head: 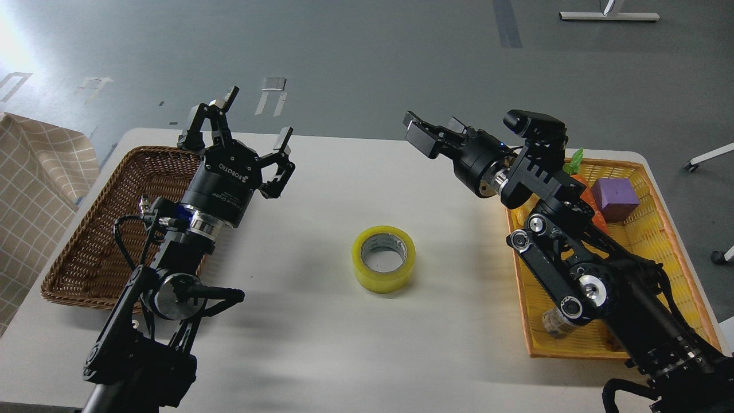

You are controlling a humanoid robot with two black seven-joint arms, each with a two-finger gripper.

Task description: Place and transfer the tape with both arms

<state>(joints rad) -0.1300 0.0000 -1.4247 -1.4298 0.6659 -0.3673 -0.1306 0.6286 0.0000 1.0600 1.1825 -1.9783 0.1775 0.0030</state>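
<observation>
The tape [384, 259], a yellow roll with a pale core, lies flat on the white table [344, 344] near its middle, with nothing touching it. My right gripper [433, 131] is open and empty, raised well above the table, up and to the right of the tape, pointing left. My left gripper [252, 123] is open and empty, held up over the table's left part beside the brown basket, well left of the tape.
A brown wicker basket [97, 229] sits at the left, partly behind my left arm. A yellow basket [648, 229] at the right holds a purple cube [613, 198], a carrot [589, 198] and a small jar [553, 321], partly behind my right arm. A checked cloth [34, 172] lies at far left.
</observation>
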